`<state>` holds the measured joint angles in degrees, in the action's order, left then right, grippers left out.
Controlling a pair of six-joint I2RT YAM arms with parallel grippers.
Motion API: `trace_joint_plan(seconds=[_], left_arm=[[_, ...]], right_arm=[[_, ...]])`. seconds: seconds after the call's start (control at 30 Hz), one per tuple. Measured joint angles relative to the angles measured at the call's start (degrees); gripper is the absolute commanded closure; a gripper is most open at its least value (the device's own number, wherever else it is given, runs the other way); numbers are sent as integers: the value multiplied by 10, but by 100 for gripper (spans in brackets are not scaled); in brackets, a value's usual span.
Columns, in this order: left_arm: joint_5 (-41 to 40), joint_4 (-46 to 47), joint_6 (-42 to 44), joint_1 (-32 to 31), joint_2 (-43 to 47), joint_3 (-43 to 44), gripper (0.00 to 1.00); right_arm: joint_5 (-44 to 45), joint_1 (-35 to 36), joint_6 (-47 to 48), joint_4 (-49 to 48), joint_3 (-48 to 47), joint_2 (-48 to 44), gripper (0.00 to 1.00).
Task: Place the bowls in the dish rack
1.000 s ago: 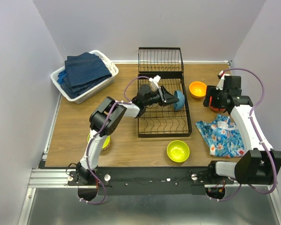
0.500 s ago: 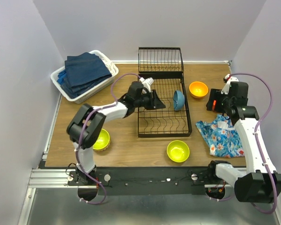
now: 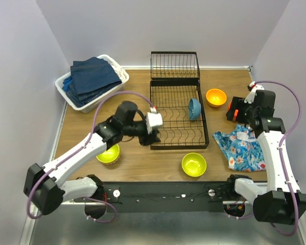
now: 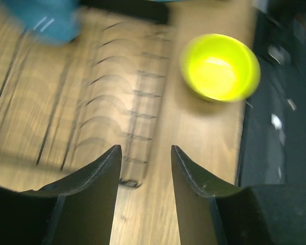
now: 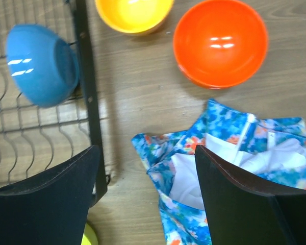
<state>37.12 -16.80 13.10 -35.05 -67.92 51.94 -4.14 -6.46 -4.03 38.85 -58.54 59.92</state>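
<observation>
Holds left gripper [image 4: 145, 150] over dish rack [image 3: 179, 147] near-left corner, fingers apart, gripping nothing. Holds right gripper [image 5: 145, 153] above floral cloth [image 5: 219, 122], fingers wide apart, empty. Shows blue bowl [image 3: 194, 108] tilted on edge inside the rack's right side

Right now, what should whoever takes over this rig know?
Left gripper: open, empty, at the rack's near left corner.
Right gripper: open, empty, above the cloth.
Done: blue bowl stands on edge in the rack.
To do: orange-yellow bowl and red-orange bowl right of the rack; lime bowl in front of it; second lime bowl to its left. No other bowls show.
</observation>
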Motion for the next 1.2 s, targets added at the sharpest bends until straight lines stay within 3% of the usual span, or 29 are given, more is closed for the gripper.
trace_joint_plan(seconds=[0.13, 0.3, 0.43, 0.7, 1.2], left_arm=[[10, -60, 137, -121, 21, 1, 44], [-58, -97, 250, -265, -64, 14, 46], [-102, -94, 280, -346, -141, 50, 51], [-144, -63, 263, -378, -315, 217, 60], [-122, -129, 248, -404, -366, 245, 58]], right_arm=[[-55, 0, 12, 0, 3, -5, 14], [-77, 0, 16, 3, -8, -4, 12], [-78, 0, 15, 0, -36, -2, 10], [-80, -29, -4, -14, -52, -18, 9], [-82, -38, -5, -14, -51, -42, 9]])
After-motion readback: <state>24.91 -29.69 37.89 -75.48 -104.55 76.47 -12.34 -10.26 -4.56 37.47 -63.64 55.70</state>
